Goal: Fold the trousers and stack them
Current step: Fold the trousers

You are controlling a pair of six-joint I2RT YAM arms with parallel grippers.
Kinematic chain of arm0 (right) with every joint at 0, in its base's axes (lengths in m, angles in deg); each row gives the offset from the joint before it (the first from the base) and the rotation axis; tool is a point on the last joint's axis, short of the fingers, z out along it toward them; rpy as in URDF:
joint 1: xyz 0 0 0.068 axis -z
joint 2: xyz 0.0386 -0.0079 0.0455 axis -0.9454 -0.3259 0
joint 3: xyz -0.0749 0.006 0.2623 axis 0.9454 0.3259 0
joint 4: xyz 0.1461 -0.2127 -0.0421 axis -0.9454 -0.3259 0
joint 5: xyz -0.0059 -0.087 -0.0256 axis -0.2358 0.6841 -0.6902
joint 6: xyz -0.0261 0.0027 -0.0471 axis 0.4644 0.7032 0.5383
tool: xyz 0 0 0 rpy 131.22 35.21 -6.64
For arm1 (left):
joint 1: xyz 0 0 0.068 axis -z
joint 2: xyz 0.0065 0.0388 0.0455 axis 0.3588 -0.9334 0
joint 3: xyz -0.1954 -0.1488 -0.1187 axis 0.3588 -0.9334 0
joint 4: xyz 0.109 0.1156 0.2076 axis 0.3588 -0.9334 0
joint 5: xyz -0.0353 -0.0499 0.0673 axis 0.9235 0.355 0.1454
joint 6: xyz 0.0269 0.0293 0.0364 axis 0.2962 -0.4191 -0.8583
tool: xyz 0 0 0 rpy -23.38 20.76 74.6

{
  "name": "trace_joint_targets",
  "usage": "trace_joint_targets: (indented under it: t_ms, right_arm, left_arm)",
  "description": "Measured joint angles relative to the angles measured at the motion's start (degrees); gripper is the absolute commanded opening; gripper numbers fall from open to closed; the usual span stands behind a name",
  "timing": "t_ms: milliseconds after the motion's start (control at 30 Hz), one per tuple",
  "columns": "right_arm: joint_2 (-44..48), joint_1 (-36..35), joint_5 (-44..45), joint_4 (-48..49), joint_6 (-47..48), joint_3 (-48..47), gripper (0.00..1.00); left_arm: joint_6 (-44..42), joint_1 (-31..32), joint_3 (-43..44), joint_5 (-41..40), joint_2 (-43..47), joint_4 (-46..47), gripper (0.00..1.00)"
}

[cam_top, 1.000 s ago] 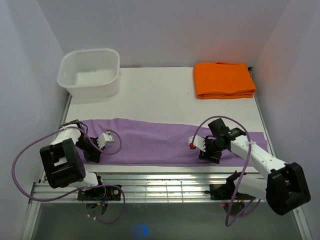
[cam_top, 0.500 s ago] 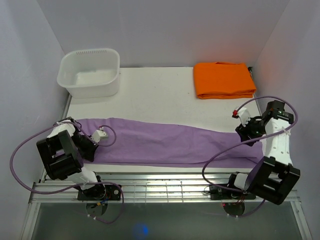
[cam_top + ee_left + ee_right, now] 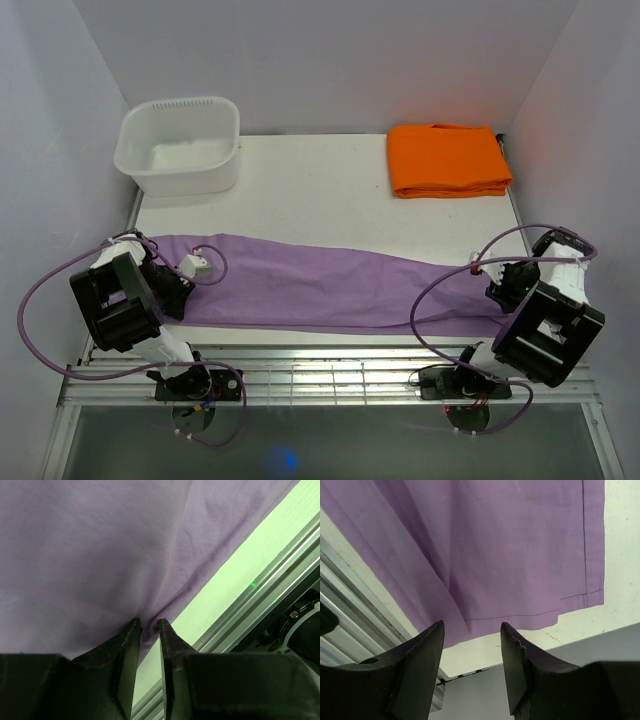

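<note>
Start at 10 o'clock: the white tub (image 3: 180, 145) sits in the far left corner, and all you see in it is its own pale bottom. Over at 1 o'clock the orange folded cloth (image 3: 447, 160) lies flat by the far right edge, well apart from everything else.

Now the trousers (image 3: 330, 285): they lie as one long lilac strip across the near half of the counter (image 3: 320, 190), running from 9 o'clock to 3 o'clock, with the near hem just beside the metal rail (image 3: 320, 365).

Your left arm (image 3: 115, 300) is folded back tight at 8 o'clock, wrist low over the left end of the cloth. The left tool (image 3: 149, 625) has its fingers parted by only a narrow gap, tips down on a small pucker near the hem.

Your right arm (image 3: 545, 320) is tucked in at 4 o'clock, wrist over the right end. The right tool (image 3: 472, 630) is about half open and holds nothing. Below it you see the cuff corner with its stitched hem line, lying flat on the white surface.

Purple cables (image 3: 50, 300) loop out from both arms. Pale walls (image 3: 330, 60) close the counter in on three sides.
</note>
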Motion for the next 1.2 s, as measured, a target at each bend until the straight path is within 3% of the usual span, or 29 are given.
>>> trace_joint_targets:
  t_ms: [233,533,833,1200]
  right_arm:
    - [-11.65,0.00,0.81,2.43,0.79,-8.68,0.54]
    - [-8.35,0.02,1.60,5.53,1.73,-2.71,0.58]
    - [-16.61,0.07,0.85,11.61,-3.21,-11.17,0.51]
    - [-19.15,0.04,1.73,11.78,-2.64,-10.86,0.47]
  left_arm:
    - [-0.24,0.00,-0.09,-0.09,0.24,0.20,0.35]
    - [-0.11,0.00,-0.09,-0.22,0.24,0.42,0.36]
    - [-0.15,0.00,-0.24,-0.90,0.33,0.72,0.36]
    - [-0.15,0.00,-0.63,-0.98,0.76,1.18,0.36]
